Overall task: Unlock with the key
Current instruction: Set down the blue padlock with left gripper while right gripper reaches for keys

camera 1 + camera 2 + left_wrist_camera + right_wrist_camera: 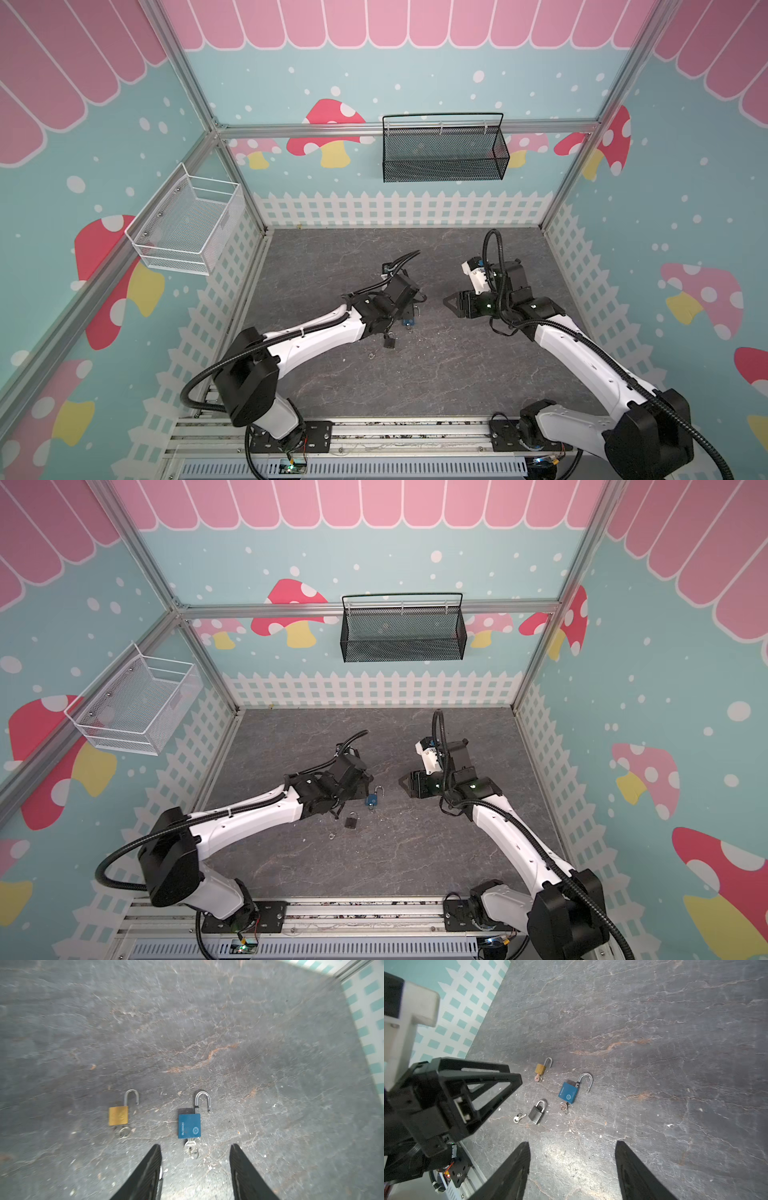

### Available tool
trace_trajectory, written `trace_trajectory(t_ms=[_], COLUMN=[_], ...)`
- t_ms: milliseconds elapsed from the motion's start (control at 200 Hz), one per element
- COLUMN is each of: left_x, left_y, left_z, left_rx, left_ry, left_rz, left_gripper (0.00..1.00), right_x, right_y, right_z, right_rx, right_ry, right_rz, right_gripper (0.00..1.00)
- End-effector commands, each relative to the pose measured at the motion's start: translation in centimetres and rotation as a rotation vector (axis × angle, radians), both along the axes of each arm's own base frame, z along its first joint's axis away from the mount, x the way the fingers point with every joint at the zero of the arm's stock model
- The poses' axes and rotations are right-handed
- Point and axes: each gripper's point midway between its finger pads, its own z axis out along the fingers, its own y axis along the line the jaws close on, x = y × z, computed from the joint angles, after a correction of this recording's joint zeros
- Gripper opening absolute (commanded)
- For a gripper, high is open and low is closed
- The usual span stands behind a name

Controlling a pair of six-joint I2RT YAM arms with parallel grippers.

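Note:
A blue padlock (189, 1126) lies flat on the grey table (207, 1032), its shackle swung open and a silver key (190, 1146) in its keyhole. My left gripper (195, 1145) is open well above the table, holding nothing. Beside the blue padlock lies a gold padlock (118, 1115), its shackle also open, with a key (123, 1132) at its base. The right wrist view adds a black padlock (536, 1113) with its shackle closed and a loose key (519, 1118) next to it. My right gripper (572, 1141) hovers open and empty, apart from the locks. The blue padlock (372, 800) shows in a top view.
A black mesh basket (442, 158) hangs on the back wall and a white wire basket (187, 228) on the left wall. Fence-printed walls enclose the table (415, 374) on three sides. The arm bases sit on a rail (415, 432) at the front edge.

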Motion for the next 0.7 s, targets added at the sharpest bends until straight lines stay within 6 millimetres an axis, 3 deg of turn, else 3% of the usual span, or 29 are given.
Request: trace_trajectory(t_ms=[0,255,470,695], left_x=[-0.6,-3.4,-5.7,-7.4], left_y=[2.3,7.6,11.0,12.7], left_z=[1.6,3.8,2.9,1.7], left_rx=[-0.003,-0.055,-0.055,-0.083], left_ry=[-0.052,-0.108,-0.087,-0.057], left_rz=[0.017,0.031,0.072,0.096], left_gripper=[0.54,0.55,0.55,0.55], right_x=[-0.9,-4.1,-6.6,-8.8], right_y=[2.0,7.0,10.0,13.4], right_z=[-0.1,-2.7,-5.8,-8.3], right_rx=[-0.016,-0.011,0.028,-0.002], right_ry=[0.011,0.087,0.191,0.246], right_rz=[0.065,0.167,0.194,0.242], right_gripper=[0.67,0.67,0.65,0.65])
